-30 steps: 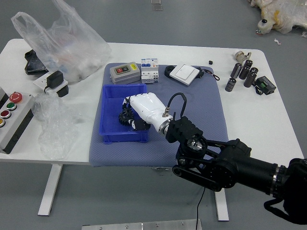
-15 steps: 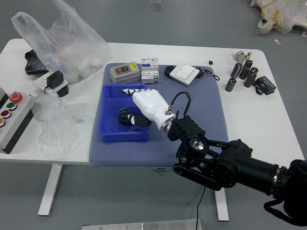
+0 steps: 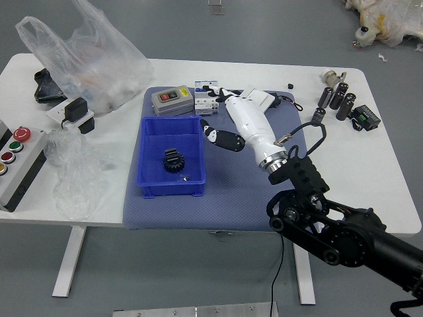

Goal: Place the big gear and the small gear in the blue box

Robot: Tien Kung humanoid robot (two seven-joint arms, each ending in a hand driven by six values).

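My right hand [image 3: 221,113], white with black fingertips, is over the blue-grey mat to the right of the blue box, its fingers spread and holding nothing. Inside the blue box [image 3: 153,173] lies a black toothed gear [image 3: 174,160], near the middle of the floor. A small shiny piece [image 3: 186,178] shows just to its lower right; I cannot tell whether it is the small gear.
Behind the box are a grey case [image 3: 173,100] and a white-blue carton [image 3: 205,104]. A white device [image 3: 259,99] sits behind my hand. Black cylinders [image 3: 338,99] stand at the right, plastic bags [image 3: 79,165] and a button panel [image 3: 23,165] at the left.
My right hand has moved out of the blue box to the right, its fingers opening out. The black gear stays in the box, now uncovered.
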